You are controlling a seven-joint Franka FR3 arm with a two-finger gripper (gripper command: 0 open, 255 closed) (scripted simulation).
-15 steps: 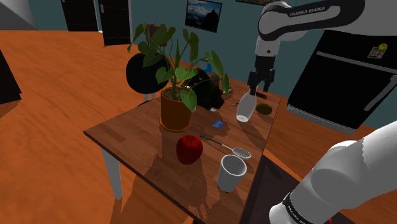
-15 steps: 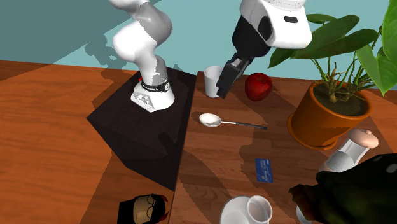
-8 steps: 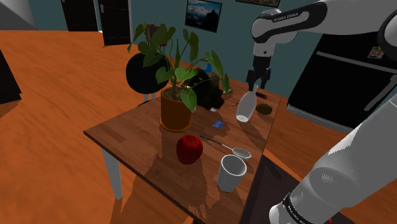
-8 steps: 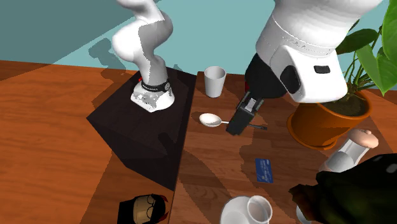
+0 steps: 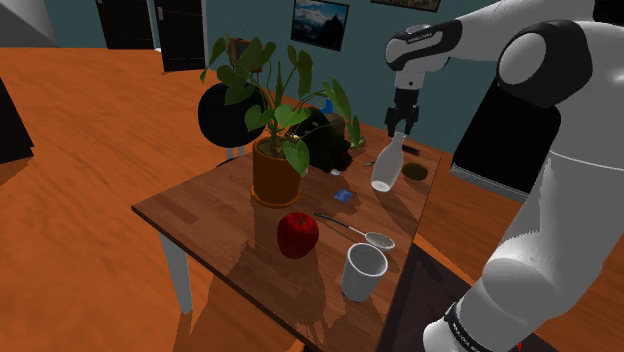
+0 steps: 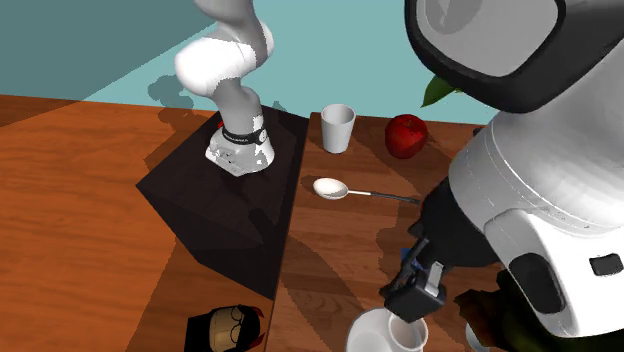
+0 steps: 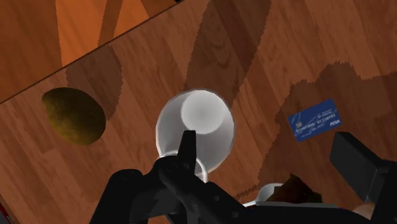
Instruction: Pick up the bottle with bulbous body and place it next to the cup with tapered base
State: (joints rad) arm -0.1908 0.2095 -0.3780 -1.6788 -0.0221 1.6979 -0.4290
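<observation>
The white bottle [image 5: 384, 170] with a bulbous body stands upright at the far end of the wooden table [image 5: 220, 215]. My black gripper [image 5: 397, 134] hangs open just above its neck, not touching it. In the second exterior view the gripper [image 6: 407, 296] hovers over the bottle [image 6: 385, 334] at the picture's lower edge. The wrist view looks straight down on the bottle [image 7: 196, 129] beneath the hand. The white cup [image 5: 363, 272] with a tapered base stands at the table's near end, also seen as the cup [image 6: 338, 127] close to the stand.
A red apple [image 5: 298, 234] lies beside the cup, and a spoon [image 5: 355, 230] between the bottle and the cup. A potted plant [image 5: 276, 172], a blue card [image 5: 343, 195], a brown oval thing [image 5: 416, 171] and a black object [image 5: 325, 140] crowd the far half. The table edge runs beside the bottle.
The arm has swung across the table: in the second exterior view the gripper went from near the cup to over the bottle. Its fingers stayed open. The bottle has not moved.
</observation>
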